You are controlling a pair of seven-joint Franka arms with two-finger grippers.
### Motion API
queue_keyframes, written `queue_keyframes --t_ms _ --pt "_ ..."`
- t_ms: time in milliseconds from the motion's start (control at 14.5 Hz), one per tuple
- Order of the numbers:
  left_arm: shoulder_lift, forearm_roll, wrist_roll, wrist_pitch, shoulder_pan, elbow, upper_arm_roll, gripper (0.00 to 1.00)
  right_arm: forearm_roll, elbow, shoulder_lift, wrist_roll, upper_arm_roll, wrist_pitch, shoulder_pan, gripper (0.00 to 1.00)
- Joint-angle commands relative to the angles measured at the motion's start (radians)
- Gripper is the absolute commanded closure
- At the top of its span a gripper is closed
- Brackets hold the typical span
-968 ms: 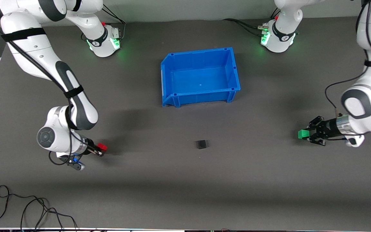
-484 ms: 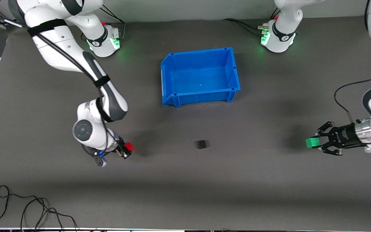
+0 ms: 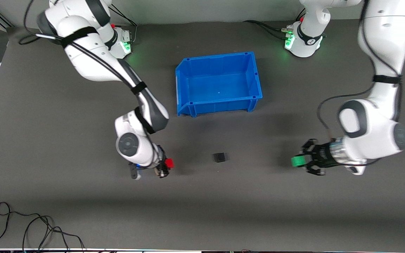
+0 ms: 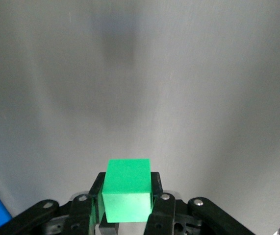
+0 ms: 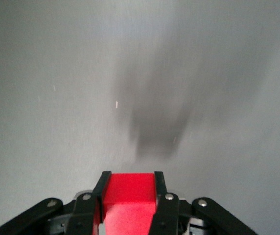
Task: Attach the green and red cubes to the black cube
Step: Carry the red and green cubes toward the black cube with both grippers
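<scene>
The black cube (image 3: 219,157) sits on the grey mat, nearer the front camera than the blue bin. My right gripper (image 3: 167,164) is shut on the red cube (image 3: 168,163) and holds it over the mat toward the right arm's end from the black cube. The red cube also shows between the fingers in the right wrist view (image 5: 128,201). My left gripper (image 3: 299,161) is shut on the green cube (image 3: 296,161) over the mat toward the left arm's end from the black cube. The green cube fills the jaws in the left wrist view (image 4: 126,190).
A blue bin (image 3: 188,82), empty, stands mid-table, farther from the front camera than the black cube. Loose black cables (image 3: 30,228) lie near the front edge at the right arm's end. The arm bases stand along the back edge.
Both grippers have moved inward toward the black cube, each still holding its cube. The black cube and bin have not moved.
</scene>
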Motion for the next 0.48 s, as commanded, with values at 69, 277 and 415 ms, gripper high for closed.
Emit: queue_keyframes --t_ms 69,277,415 --pt "0.053 -0.002 -0.151 0.123 -0.149 0.014 0.02 0.9 0.0 0.136 0.094 0.158 -0.003 -0.031 0.053 1.0" --pt "0.112 -0.002 -0.208 0.219 -0.248 0.031 0.02 0.9 -0.003 0.185 0.137 0.247 -0.003 -0.021 0.11 1.0" --pt "0.171 -0.002 -0.251 0.286 -0.303 0.057 0.02 0.9 -0.001 0.204 0.153 0.276 -0.003 -0.021 0.13 1.0"
